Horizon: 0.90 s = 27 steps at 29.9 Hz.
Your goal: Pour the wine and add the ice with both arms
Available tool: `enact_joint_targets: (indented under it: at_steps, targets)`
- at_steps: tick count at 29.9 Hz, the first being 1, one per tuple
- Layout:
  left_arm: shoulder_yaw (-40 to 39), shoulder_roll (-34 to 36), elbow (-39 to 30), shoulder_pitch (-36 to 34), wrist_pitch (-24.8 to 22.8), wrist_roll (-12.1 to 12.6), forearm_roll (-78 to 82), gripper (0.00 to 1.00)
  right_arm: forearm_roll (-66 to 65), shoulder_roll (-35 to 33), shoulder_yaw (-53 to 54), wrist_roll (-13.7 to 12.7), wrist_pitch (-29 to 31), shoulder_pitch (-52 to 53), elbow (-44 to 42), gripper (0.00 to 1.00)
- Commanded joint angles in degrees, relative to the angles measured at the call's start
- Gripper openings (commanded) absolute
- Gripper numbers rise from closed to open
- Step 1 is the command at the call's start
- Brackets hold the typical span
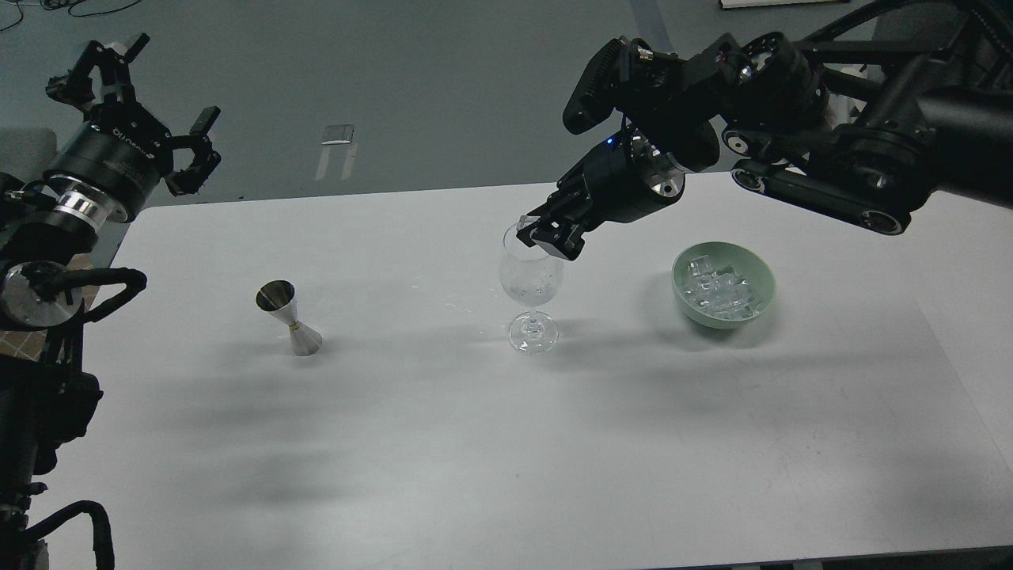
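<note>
The bare white table keeps the jigger aside while the right gripper, jaws seemingly pinching an ice cube, hovers over the wine glass beside the ice bowl; the left gripper idles, jaws apart.

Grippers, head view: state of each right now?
Left gripper: open, empty, raised off the table's left edge.
Right gripper: at the wine glass rim; nearly closed, seemingly on an ice cube.

Lighting: even, moderately bright overhead light; the white tabletop showed soft, diffuse grey shadows toward its left edge and centre. Focus: sharp throughout; faint glints on the stemmed glass.
</note>
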Motion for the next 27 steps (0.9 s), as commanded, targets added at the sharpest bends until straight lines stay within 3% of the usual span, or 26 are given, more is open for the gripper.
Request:
enact_joint_targets:
  at_steps: [1,9,14,23,27]
  targets:
    - [0.0,-0.1,0.0,0.0,0.0,-0.02,0.0,0.98,0.0,-0.03,-0.48,0.01,0.0,0.09,-0.08,0.25]
    - [0.0,-0.1,0.0,0.0,0.0,-0.02,0.0,0.98,0.0,1.55,-0.57,0.01,0.0,0.0,-2.19,0.28]
    - [-0.09,-0.01,0.0,0.0,0.0,-0.02,-0.18,0.98,0.0,1.99,-0.57,0.01,0.0,0.18,-2.46,0.46]
    - [-0.18,0.08,0.0,0.0,0.0,-0.02,-0.18,0.98,0.26,1.37,0.04,0.01,0.0,1.41,-2.46,0.49]
    - [-0.18,0.17,0.0,0.0,0.0,-0.02,-0.18,0.98,5.44,-0.29,2.15,0.01,0.0,4.13,-2.89,0.74]
